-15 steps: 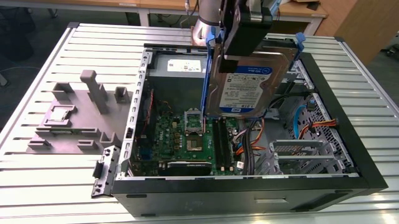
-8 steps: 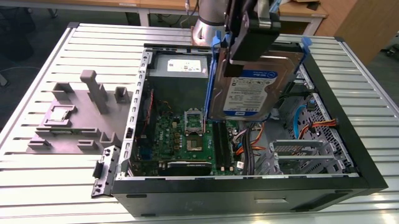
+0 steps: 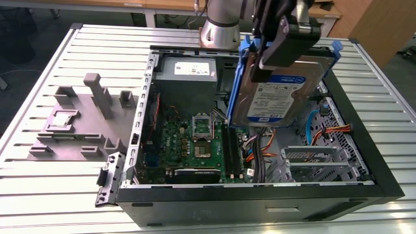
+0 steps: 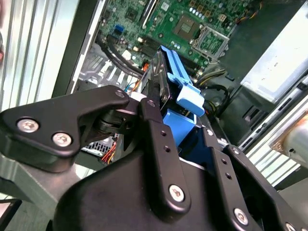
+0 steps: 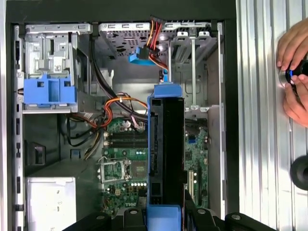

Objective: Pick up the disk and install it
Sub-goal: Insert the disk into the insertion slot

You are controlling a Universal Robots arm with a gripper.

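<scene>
The disk (image 3: 272, 100), a silver-grey hard drive with a white-and-blue label and a blue bracket round its edges, hangs tilted above the open computer case (image 3: 260, 197). My gripper (image 3: 286, 46) is shut on its upper end. In the first wrist view the disk (image 5: 166, 154) shows edge-on over the motherboard, with my gripper (image 5: 163, 217) clamped on its near end. In the second wrist view the black fingers (image 4: 154, 130) press on the disk (image 4: 163, 79) and its blue bracket.
Inside the case lie a green motherboard (image 3: 195, 146), a grey power-supply box (image 3: 188, 73), orange and black cables (image 5: 120, 106), metal drive cages (image 3: 318, 161) and a blue latch on one of them. A grey fixture (image 3: 85, 117) sits on the slatted table. A person's hands (image 5: 293, 72) rest beside the case.
</scene>
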